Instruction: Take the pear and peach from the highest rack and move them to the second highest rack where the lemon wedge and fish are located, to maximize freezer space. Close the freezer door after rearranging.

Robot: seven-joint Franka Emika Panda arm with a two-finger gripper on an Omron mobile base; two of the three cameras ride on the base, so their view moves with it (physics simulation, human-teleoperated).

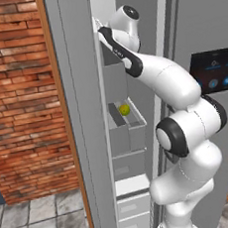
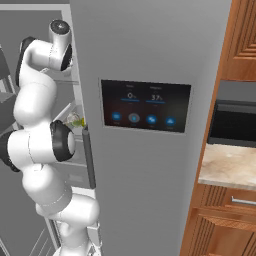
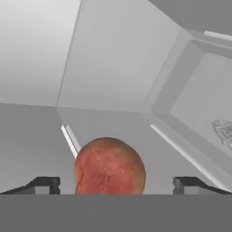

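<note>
In the hand view the peach (image 3: 108,165), round and red-orange, lies on the grey floor of the highest rack (image 3: 41,136). It sits between the two fingertips (image 3: 45,184) of my gripper (image 3: 115,186). The gripper is open, with a clear gap on each side of the fruit. Low at the right, a pale grey scaly shape (image 3: 224,131) looks like the fish on a level below. My arm (image 1: 151,72) reaches into the top of the freezer, and the hand is hidden inside. A small yellow-green fruit (image 1: 124,109) sits in a grey bin lower down; I cannot tell whether it is lemon or pear.
The open freezer door (image 1: 79,119) stands to the left of the arm, beside a brick wall (image 1: 19,96). The other fridge door, with its dark display panel (image 2: 145,105), stands shut on the right. Wooden cabinets and a counter (image 2: 227,167) lie further right.
</note>
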